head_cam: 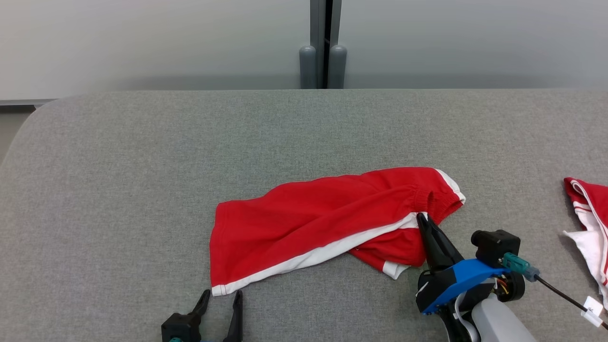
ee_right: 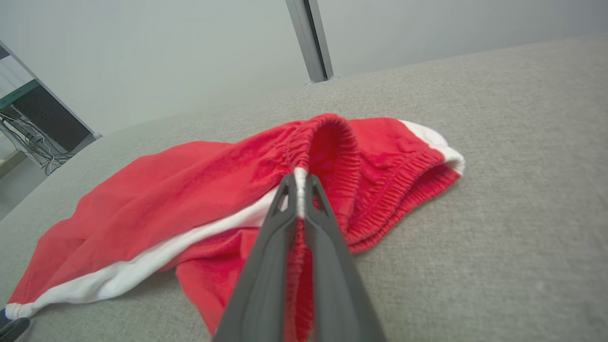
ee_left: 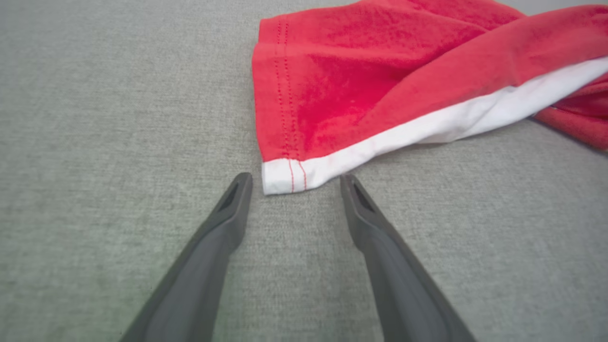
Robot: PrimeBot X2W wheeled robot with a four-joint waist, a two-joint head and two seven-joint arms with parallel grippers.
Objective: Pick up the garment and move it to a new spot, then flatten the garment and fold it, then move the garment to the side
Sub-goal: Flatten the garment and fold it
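Shorts (head_cam: 323,223), red with a white side stripe, lie rumpled on the grey table (head_cam: 142,166) in the head view, one leg doubled under the other, so they are neither flat nor folded. At the shorts' waistband end the right gripper (head_cam: 421,217) has its fingers pressed together on the fabric where the stripe meets the elastic. At the shorts' opposite end the left gripper (head_cam: 222,294) stands spread just short of the hem corner. Well apart from the shorts, beyond the waistband end, lies another red-and-white cloth (head_cam: 589,213).

In the left wrist view the left gripper (ee_left: 294,180) is wide open, its tips on either side of the white hem corner (ee_left: 285,178) and not closed on it.

In the right wrist view the right gripper (ee_right: 298,178) pinches the waistband (ee_right: 380,190) at the stripe's end, red cloth showing between its fingers.

By my reading, flattening is only starting: one end is gripped, and the hem corner is yet to be taken. Whether the shorts have already been carried to a new spot cannot be told. Spreading, folding and moving them aside all appear to remain.
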